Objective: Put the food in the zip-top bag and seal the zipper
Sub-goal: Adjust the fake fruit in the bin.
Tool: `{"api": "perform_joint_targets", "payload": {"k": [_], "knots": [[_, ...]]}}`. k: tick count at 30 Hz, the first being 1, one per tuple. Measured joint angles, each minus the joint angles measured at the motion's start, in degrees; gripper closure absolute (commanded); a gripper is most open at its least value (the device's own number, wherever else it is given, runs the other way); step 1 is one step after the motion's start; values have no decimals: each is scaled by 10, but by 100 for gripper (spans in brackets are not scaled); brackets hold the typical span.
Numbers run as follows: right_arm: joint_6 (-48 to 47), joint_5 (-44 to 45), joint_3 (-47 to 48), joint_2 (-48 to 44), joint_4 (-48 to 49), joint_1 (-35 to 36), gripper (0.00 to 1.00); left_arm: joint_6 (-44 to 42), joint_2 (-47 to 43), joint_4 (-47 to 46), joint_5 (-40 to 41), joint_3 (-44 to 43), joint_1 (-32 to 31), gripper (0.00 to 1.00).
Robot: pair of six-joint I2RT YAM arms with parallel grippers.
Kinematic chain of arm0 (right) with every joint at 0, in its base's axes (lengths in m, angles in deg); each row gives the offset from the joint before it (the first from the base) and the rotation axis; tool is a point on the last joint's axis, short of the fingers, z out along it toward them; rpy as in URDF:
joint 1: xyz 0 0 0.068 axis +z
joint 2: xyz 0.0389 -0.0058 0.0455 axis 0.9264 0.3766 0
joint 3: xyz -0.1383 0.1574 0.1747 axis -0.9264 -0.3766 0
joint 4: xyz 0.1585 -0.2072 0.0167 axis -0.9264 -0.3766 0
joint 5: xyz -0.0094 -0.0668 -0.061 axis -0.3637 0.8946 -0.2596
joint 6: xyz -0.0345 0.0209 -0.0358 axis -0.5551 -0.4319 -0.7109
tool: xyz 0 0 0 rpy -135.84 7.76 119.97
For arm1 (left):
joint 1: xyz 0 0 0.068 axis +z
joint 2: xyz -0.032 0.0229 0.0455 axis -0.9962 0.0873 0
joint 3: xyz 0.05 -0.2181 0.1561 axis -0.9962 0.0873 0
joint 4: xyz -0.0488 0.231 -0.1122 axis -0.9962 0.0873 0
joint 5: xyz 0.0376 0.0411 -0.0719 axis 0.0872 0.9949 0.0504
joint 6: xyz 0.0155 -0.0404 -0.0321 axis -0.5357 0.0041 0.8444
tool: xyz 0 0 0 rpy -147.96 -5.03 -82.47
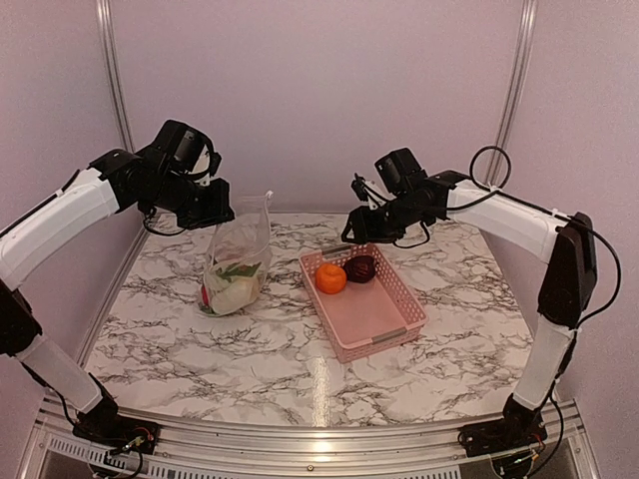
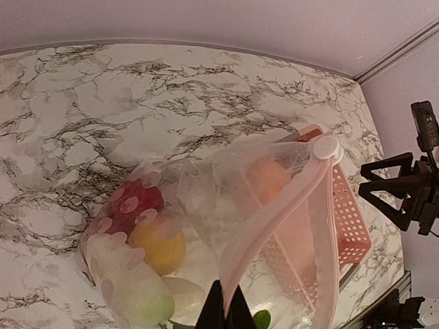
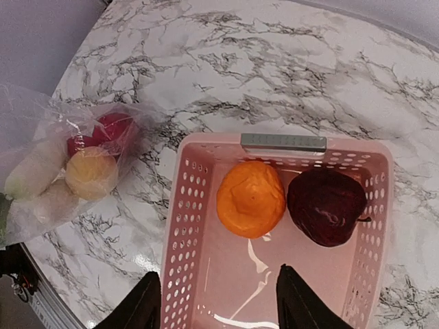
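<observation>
The clear zip-top bag stands on the table left of centre, held up by its top edge. It holds a red ball, a yellow ball and pale whitish-green pieces. My left gripper is shut on the bag's mouth strip, the zipper, which has a white slider at its far end. The mouth gapes open. My right gripper is open and empty, hovering above the pink basket. An orange ball and a dark purple ball lie in the basket's far end.
The pink slatted basket sits right of centre, angled, just right of the bag. The bag with its food also shows at the left of the right wrist view. Marble tabletop lies in front of both; walls close the back and sides.
</observation>
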Motion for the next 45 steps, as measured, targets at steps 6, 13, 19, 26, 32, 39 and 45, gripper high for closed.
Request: {"api": "perform_joint_targets", "payload": {"k": [6,13,19,26,32,39,45], "knots": [[-31,57,9,51,-54,-1,48,0,0,-1,-2,14,0,100],[-57,90,32,95,-79,-2,51,0,-1,-1,-2,24,0,100],[-78,116,78,147,-87,-2,52,-2,-8,-1,-2,30,0,100],[-102,143,156,208,-96,-3,38,-6,-8,-1,-4,30,0,100],[-103,148,193,237,-95,-24,35,-7,-8,-1,-8,30,0,100],[-103,113,184,246,-95,-46,32,-7,-8,-1,-11,30,0,100],[-98,71,148,246,-101,-44,32,-7,-8,-1,-21,30,0,100]]}}
